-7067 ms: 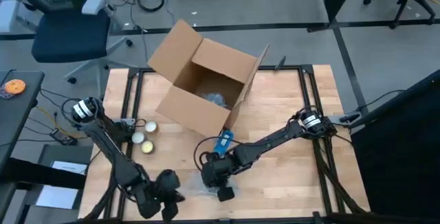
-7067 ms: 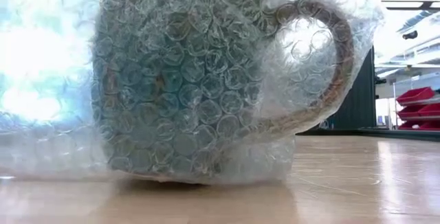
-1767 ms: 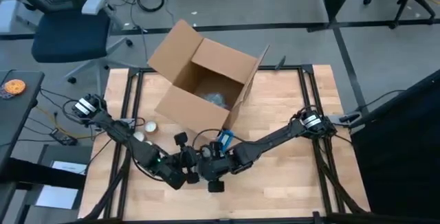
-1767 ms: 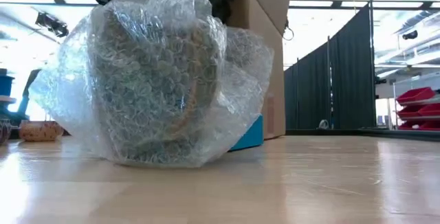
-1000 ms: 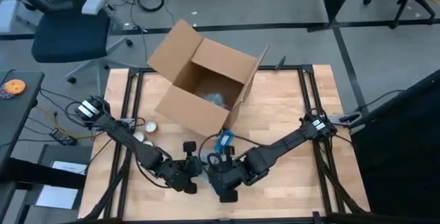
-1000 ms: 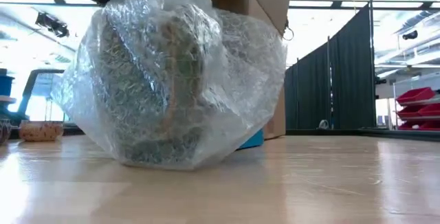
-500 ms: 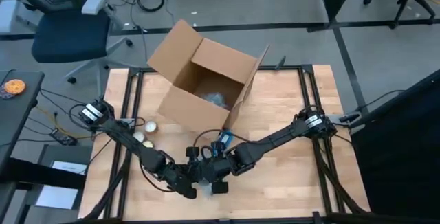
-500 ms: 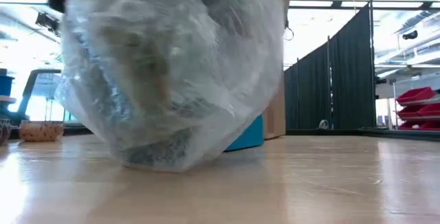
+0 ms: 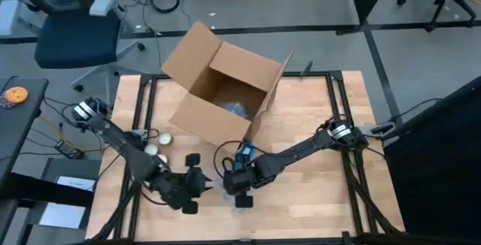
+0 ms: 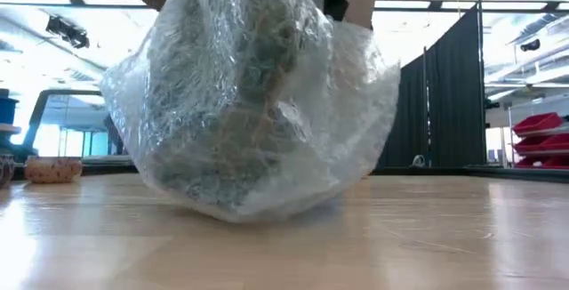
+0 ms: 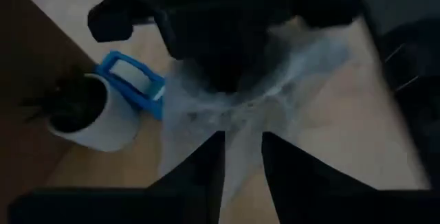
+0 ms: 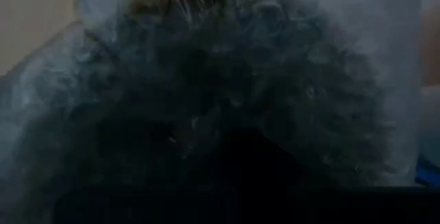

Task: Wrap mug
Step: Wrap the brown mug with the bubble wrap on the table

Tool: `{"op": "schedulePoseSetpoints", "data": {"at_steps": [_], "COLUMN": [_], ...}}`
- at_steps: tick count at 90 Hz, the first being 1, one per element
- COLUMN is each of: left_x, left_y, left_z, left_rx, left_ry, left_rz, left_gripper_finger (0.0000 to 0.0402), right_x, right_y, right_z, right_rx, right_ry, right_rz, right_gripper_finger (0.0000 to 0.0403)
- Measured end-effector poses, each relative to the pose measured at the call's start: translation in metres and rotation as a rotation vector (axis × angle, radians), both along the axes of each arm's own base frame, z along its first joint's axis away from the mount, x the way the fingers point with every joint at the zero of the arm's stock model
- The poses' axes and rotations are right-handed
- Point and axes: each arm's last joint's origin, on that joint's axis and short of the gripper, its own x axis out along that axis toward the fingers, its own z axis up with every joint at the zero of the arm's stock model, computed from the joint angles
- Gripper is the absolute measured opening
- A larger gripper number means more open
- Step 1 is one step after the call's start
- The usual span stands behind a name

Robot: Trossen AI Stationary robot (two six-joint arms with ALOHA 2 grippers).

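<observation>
Wooden tabletop (image 9: 316, 125) carries an open cardboard box (image 9: 225, 95) at the back, flaps up, something bubble-wrapped inside. Mug (image 10: 240, 103) sits near the front-centre edge, bundled in bubble wrap (image 10: 356, 112), tilted in the low view, just in front of the box. Right gripper (image 9: 234, 187) is over the bundle, pressed into the wrap; its wrist view is filled with wrapped mug, fingers state cannot tell. Left gripper (image 9: 197, 186) is just left of the bundle, its fingers (image 11: 199, 176) parted, a flap of wrap between them. Blue tape dispenser (image 9: 245, 153) lies beside the box front. Small candles or jars sit at left.
</observation>
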Motion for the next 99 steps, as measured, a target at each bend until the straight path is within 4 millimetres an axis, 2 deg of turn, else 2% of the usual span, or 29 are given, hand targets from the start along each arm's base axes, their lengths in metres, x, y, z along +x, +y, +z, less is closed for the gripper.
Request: {"op": "schedulePoseSetpoints", "data": {"at_steps": [17, 25, 33, 44, 61, 74, 87, 99], "left_x": [-0.008, -0.009, -0.003, 0.004, 0.017, 0.024, 0.025, 0.026], "left_y": [-0.016, -0.021, -0.020, -0.007, 0.012, 0.017, 0.019, 0.020], "left_z": [-0.025, -0.047, -0.060, -0.076, -0.077, -0.074, -0.074, -0.074], "left_rx": [-0.161, -0.198, -0.213, -0.147, -0.052, -0.028, -0.013, -0.012], "left_ry": [0.084, 0.104, 0.043, -0.008, -0.059, -0.086, -0.088, -0.089], "left_rz": [0.014, 0.019, 0.040, 0.096, 0.155, 0.141, 0.130, 0.131], "left_gripper_finger": [0.0083, 0.0083, 0.0083, 0.0083, 0.0083, 0.0083, 0.0083, 0.0083], "right_x": [0.000, 0.001, 0.001, 0.002, 0.003, 0.005, 0.007, 0.009], "right_y": [0.008, 0.010, 0.012, 0.013, 0.011, 0.009, 0.006, 0.000], "right_z": [0.010, 0.015, 0.019, 0.022, 0.022, 0.037, 0.053, 0.054], "right_rx": [0.026, 0.030, 0.039, 0.046, 0.100, 0.128, 0.076, -0.018], "right_ry": [-0.013, -0.017, -0.030, -0.037, -0.016, -0.041, -0.090, -0.125], "right_rz": [0.022, 0.026, 0.032, 0.034, 0.049, 0.024, -0.012, -0.064], "right_gripper_finger": [0.0000, 0.0000, 0.0000, 0.0000, 0.0000, 0.0000, 0.0000, 0.0000]}}
